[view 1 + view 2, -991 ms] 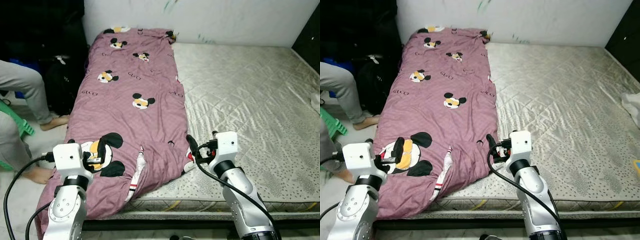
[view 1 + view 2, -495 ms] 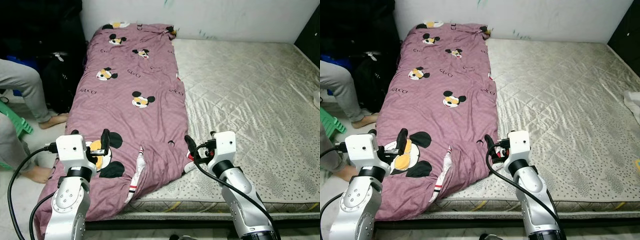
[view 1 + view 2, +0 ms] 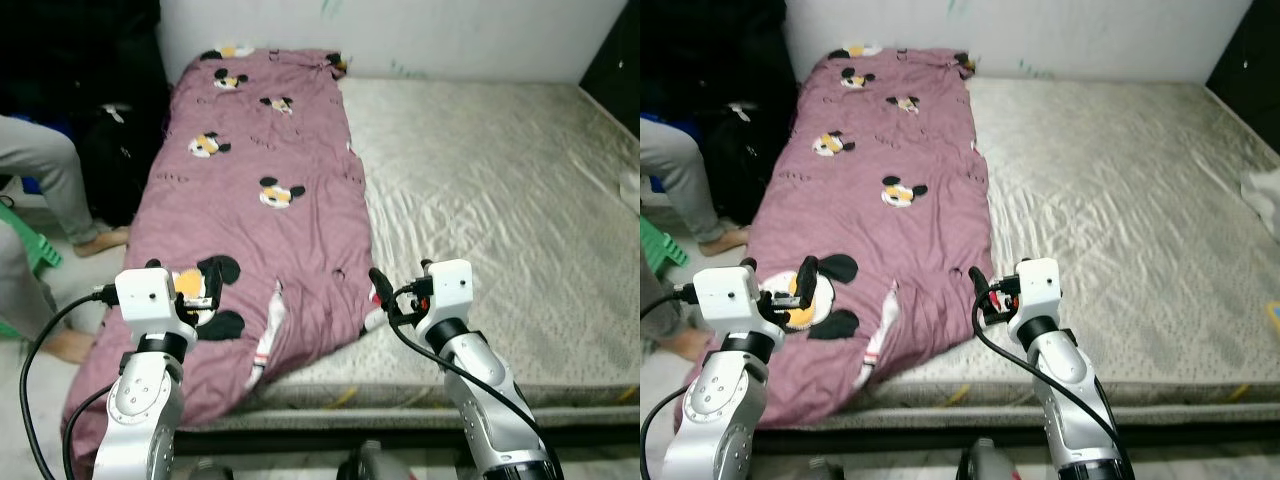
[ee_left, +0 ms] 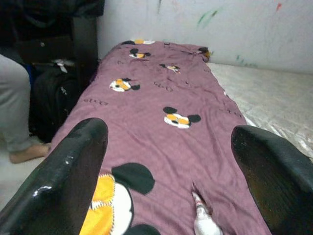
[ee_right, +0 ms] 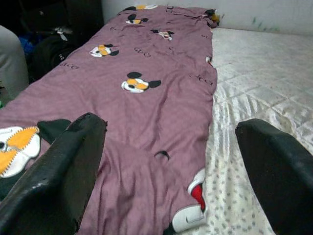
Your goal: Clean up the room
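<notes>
A mauve blanket (image 3: 265, 200) printed with cartoon mice covers the left strip of a bare quilted mattress (image 3: 490, 190) and droops over its near left corner. My left gripper (image 3: 207, 289) hovers open well above the big mouse print near the bed's front edge; in the left wrist view its fingers (image 4: 73, 166) stand wide apart over the blanket (image 4: 161, 93). My right gripper (image 3: 383, 296) is open at the blanket's right edge, well above the mattress, with nothing between its fingers (image 5: 58, 166).
A person's legs (image 3: 45, 170) and a green stool (image 3: 42, 255) are on the floor to the left, beside a black bag (image 3: 115, 150). A white cloth (image 3: 630, 190) lies at the mattress's right edge. The wall runs behind the bed.
My left gripper has moved only slightly over the big mouse print. The right gripper has hardly moved. The whole view has shifted slightly and blurred.
</notes>
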You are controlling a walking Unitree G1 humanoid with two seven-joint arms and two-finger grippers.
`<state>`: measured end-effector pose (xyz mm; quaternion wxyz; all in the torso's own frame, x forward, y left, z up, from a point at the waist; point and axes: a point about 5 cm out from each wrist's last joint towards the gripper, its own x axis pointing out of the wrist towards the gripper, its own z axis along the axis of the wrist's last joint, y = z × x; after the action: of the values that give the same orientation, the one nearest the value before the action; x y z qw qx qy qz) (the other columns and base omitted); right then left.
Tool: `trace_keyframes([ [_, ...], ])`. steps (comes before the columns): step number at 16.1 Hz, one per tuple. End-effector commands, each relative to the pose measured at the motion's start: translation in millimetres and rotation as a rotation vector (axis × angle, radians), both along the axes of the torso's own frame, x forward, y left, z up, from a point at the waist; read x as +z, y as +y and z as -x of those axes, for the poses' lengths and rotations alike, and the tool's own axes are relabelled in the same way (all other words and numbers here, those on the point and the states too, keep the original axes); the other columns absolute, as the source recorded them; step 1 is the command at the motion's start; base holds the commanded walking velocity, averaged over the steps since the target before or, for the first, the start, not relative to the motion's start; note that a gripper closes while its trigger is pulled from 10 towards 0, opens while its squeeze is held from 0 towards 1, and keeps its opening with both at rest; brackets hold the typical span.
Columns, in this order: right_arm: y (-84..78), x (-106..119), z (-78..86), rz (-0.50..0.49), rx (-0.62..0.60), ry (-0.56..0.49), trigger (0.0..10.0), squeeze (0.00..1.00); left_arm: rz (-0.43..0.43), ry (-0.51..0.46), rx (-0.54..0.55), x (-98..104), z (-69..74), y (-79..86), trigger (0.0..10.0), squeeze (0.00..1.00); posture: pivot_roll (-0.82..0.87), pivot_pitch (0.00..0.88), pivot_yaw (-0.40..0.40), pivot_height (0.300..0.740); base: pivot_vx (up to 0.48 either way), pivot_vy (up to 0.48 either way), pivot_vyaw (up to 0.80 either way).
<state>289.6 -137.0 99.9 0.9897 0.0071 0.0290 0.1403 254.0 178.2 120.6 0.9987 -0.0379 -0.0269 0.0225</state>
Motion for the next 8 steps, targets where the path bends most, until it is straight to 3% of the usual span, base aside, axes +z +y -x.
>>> trace_keyframes([
  [1, 2.4, 1.3, 0.0, 0.011, 0.018, 0.002, 10.0, 0.00, -0.008, 0.012, 0.007, -1.1, 0.1, 0.1, 10.0, 0.00, -0.01, 0.135, -0.040, 0.615, 0.000, 0.000, 0.00],
  [8, 4.8, 0.7, -1.0, 0.012, 0.035, 0.010, 10.0, 0.00, 0.002, 0.017, 0.032, -1.9, -0.9, 0.2, 10.0, 0.00, -0.02, 0.143, -0.043, 0.615, 0.000, 0.000, 0.00],
])
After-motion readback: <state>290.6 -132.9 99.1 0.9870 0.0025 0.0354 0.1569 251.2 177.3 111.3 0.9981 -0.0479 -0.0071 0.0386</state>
